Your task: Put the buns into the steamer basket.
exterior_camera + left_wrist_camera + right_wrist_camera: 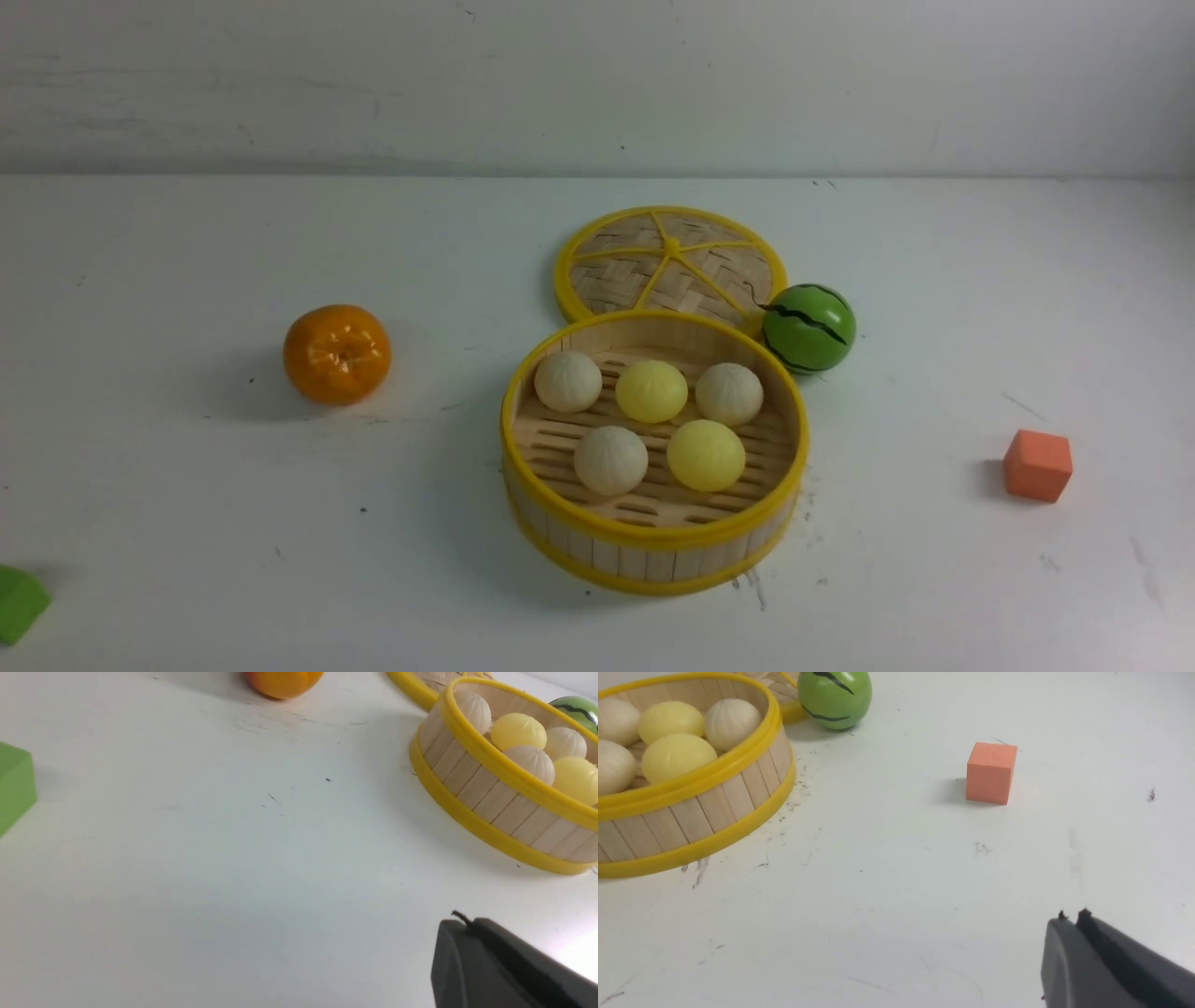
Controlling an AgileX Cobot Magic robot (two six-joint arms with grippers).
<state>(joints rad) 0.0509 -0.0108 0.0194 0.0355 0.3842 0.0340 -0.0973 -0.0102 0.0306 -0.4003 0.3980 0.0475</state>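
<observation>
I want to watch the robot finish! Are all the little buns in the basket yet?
Yes! All five buns sit inside the steamer basket. The left gripper is shut and the right gripper is slightly open, both holding nothing. No bun is left on the table.

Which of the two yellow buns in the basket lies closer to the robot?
The yellow bun in the front row, right of a beige bun. The other yellow bun sits mid back row.
</observation>
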